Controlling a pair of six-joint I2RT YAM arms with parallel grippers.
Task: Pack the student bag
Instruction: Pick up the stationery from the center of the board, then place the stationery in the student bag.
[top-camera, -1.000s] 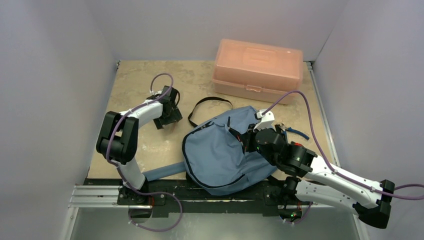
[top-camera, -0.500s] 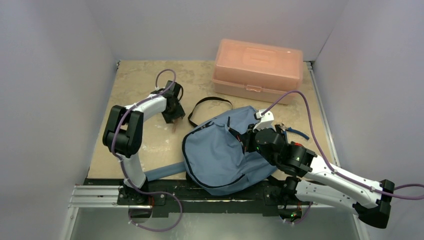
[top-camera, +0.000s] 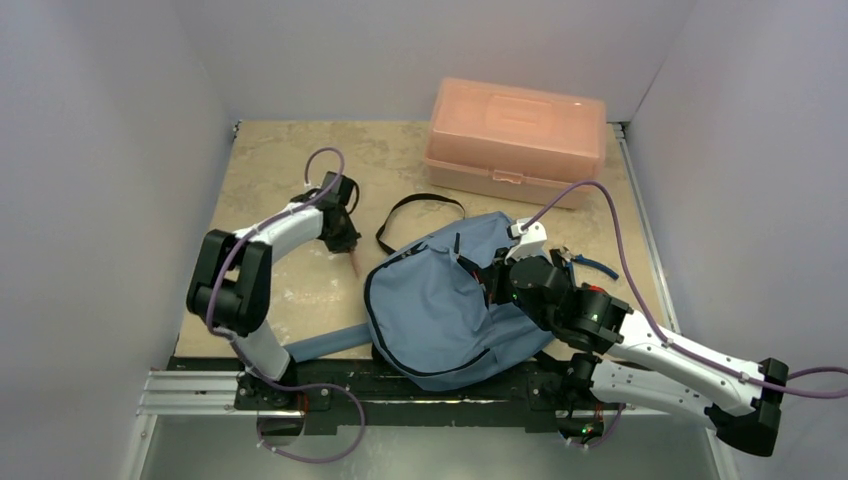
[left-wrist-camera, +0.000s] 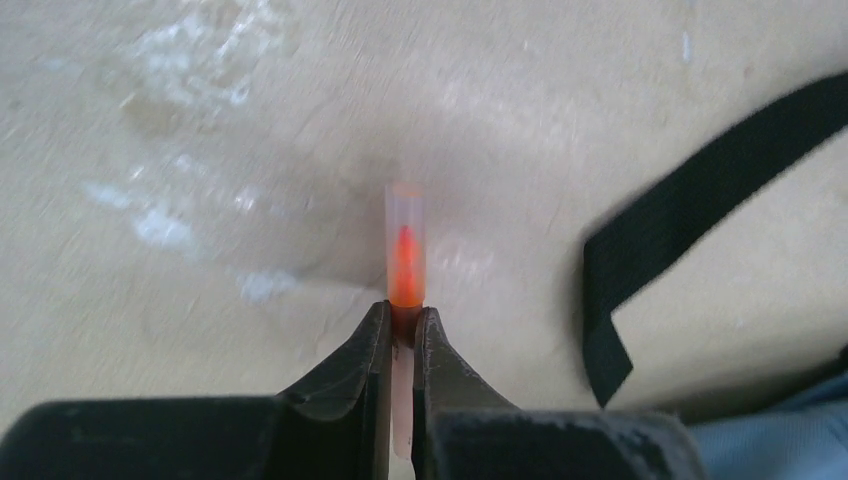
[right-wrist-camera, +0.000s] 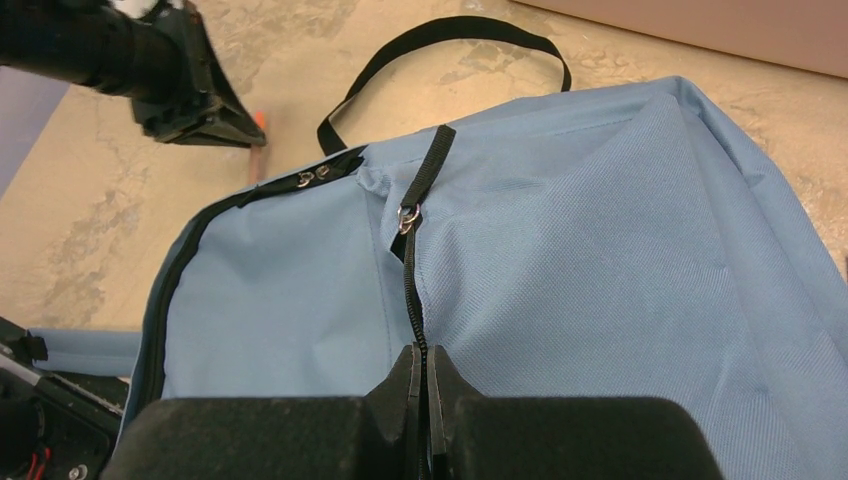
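No lettering, brand, number or sign can be read in any view. The student bag (top-camera: 430, 310) and the salmon-pink box (top-camera: 515, 122) show only plain, unmarked surfaces.

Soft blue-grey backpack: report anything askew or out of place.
The soft blue-grey fabric backpack lies slumped over the near edge of the beige table, onto the black base rail. Its wide blue shoulder strap sprawls left. Nothing looks spilled or damaged.

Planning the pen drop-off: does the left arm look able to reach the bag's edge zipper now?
Probably yes. The left gripper, holding the pen, is close beside the student bag, with only bare table before its zipper; the black strap lies off to one side.
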